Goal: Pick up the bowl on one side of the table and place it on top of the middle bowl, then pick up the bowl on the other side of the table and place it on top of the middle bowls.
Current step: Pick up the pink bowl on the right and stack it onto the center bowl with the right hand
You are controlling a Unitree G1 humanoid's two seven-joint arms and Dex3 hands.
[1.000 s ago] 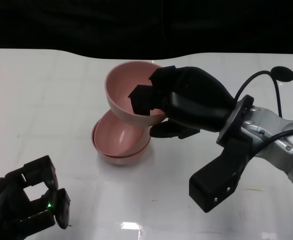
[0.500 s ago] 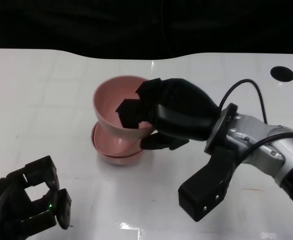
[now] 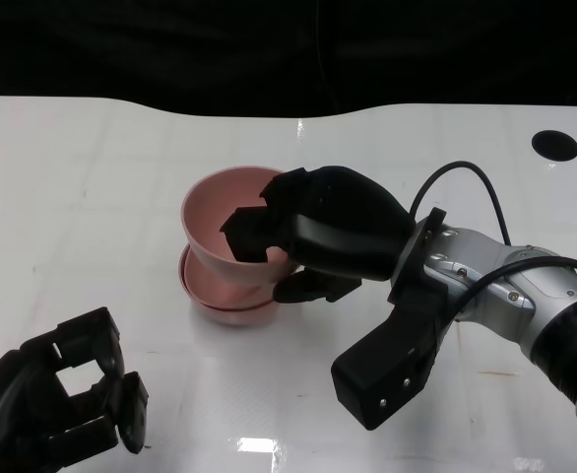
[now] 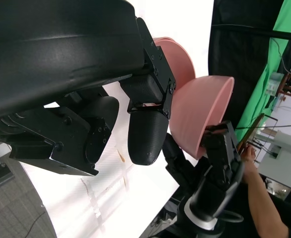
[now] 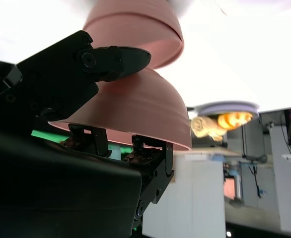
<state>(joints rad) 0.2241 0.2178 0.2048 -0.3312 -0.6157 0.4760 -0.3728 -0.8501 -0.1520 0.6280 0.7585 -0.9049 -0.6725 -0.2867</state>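
Head view first: the right hand [image 3: 313,236] grips a pink bowl [image 3: 220,222] by its rim, fingers hooked inside the near wall and the thumb under the outside, and the bowl sits tilted, its base still above the stacked pink bowls [image 3: 231,296] at the middle of the white table [image 3: 92,177]. Whether the held bowl actually touches the stack is hard to tell from here (the hand covers that side). Right wrist view shows the same grip from behind: the held bowl [image 5: 135,109] pinched between dark fingers [image 5: 98,59] across its rim, with the stack [image 5: 135,27] just beyond it. Down at the lower left, the left hand [image 3: 57,404] hangs low over the table, well apart from the bowls, fingers curled loosely with gaps between them and nothing in them. Left wrist view catches the held bowl [image 4: 207,116] and the stack [image 4: 178,59] past its own fingers [image 4: 145,134], and a person's arm [image 4: 257,191] at the far edge.
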